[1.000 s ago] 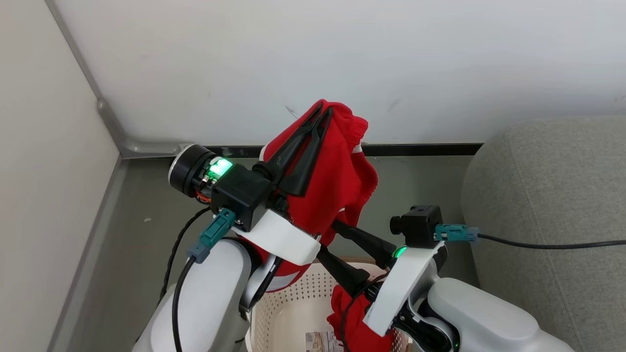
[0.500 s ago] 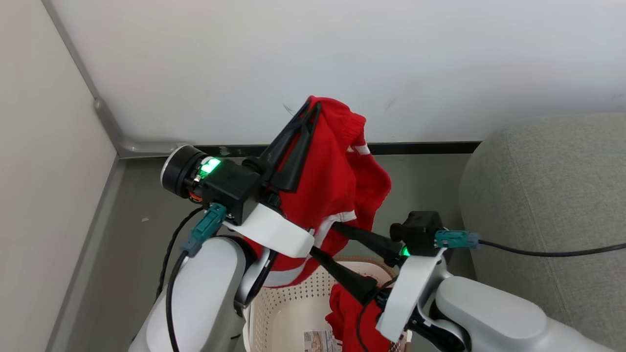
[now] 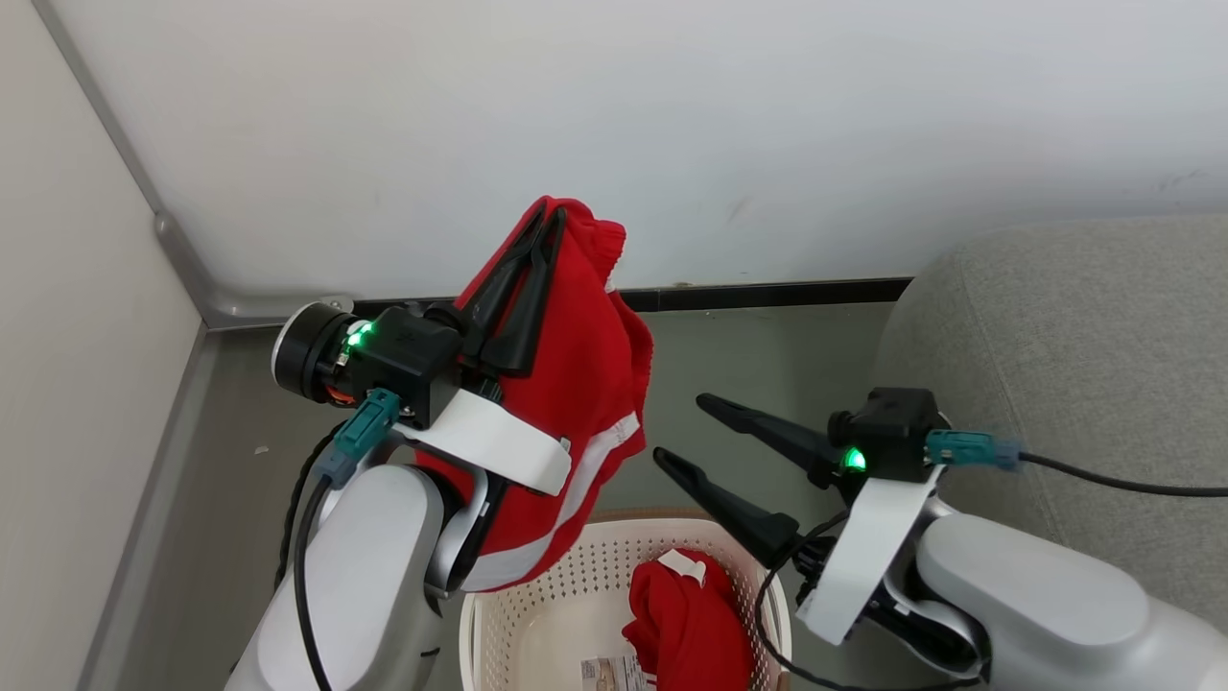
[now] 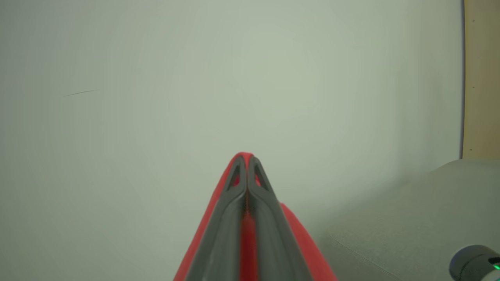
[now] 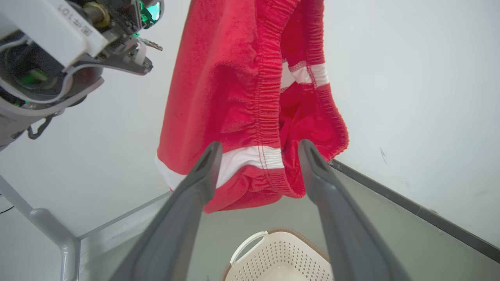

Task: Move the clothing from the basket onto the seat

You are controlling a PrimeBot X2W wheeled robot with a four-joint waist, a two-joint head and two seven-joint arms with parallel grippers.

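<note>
High above the basket [image 3: 537,576], the left pincer [image 3: 545,213] is clenched on the top edge of one red garment [image 3: 576,384]. The cloth hangs straight down, long axis vertical, its white-striped hem near the basket's rim. Off to the robot's right lies the seat [image 3: 1055,317], well apart from the cloth, so the carry must go rightward. The right pincer [image 3: 683,426] stands released, nearer the seat, tips just beside the hanging hem; whether they touch it I cannot tell. A second red garment [image 3: 686,624] sits in the basket beside a barcode sticker [image 3: 606,672], its print too small to read. Lettering on the left arm's white wrist bracket [image 5: 58,23] seems to end in "101".
</note>
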